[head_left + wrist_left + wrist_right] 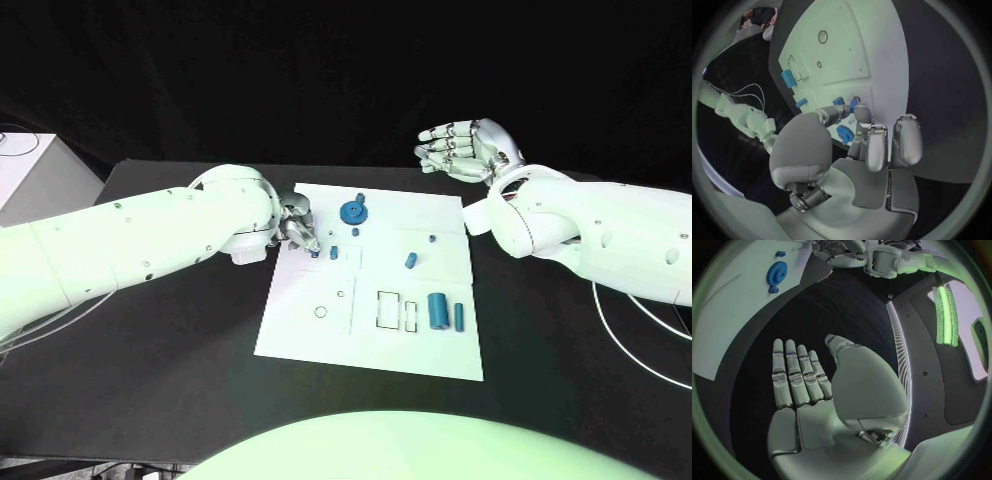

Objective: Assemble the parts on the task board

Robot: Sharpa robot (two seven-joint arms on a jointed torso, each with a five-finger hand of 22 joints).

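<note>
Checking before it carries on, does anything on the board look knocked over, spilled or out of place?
Nothing stands out. The task board lies flat, the blue parts lie on it, the left robot hand works at its far left edge, and the right robot hand is raised off it.

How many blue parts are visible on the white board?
At least 8: a round blue disc at the far edge, a small peg just in front of it, two small pegs by the left hand's fingers, two mid-right, two cylinders near right. Others may be hidden.
</note>
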